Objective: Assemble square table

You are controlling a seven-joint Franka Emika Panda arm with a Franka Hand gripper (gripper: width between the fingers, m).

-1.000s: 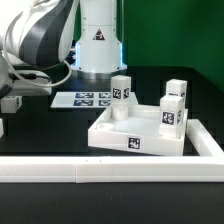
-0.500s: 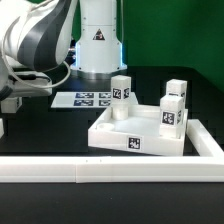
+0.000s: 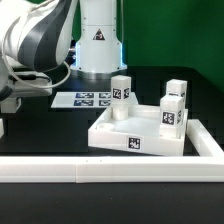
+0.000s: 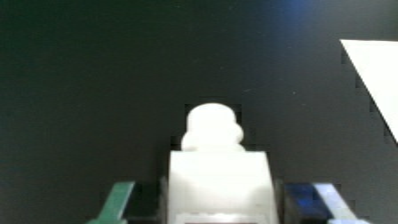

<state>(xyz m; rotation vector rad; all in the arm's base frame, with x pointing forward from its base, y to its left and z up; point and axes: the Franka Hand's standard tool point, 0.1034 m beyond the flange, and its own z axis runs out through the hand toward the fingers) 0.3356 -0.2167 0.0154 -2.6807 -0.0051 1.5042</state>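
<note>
The square table top (image 3: 140, 138) lies upside down at the middle of the exterior view, a white tray with a tag on its front wall. Three white tagged legs stand in it: one at the back (image 3: 121, 92), two toward the exterior view's right (image 3: 176, 93) (image 3: 170, 114). My gripper (image 3: 8, 103) is at the exterior view's far left edge, mostly cut off. In the wrist view, my gripper (image 4: 221, 202) has a white table leg (image 4: 215, 165) between its green finger (image 4: 121, 200) and blue finger (image 4: 324, 198), which sit close against its sides.
The marker board (image 3: 85, 100) lies behind the table top, near the robot's white base (image 3: 100, 40). A long white border rail (image 3: 110, 170) runs along the front and up the exterior view's right side. A white flat edge (image 4: 374, 90) shows in the wrist view.
The fingers have closed in on the leg. The arm has barely shifted, and the table top and its three legs have not moved.
</note>
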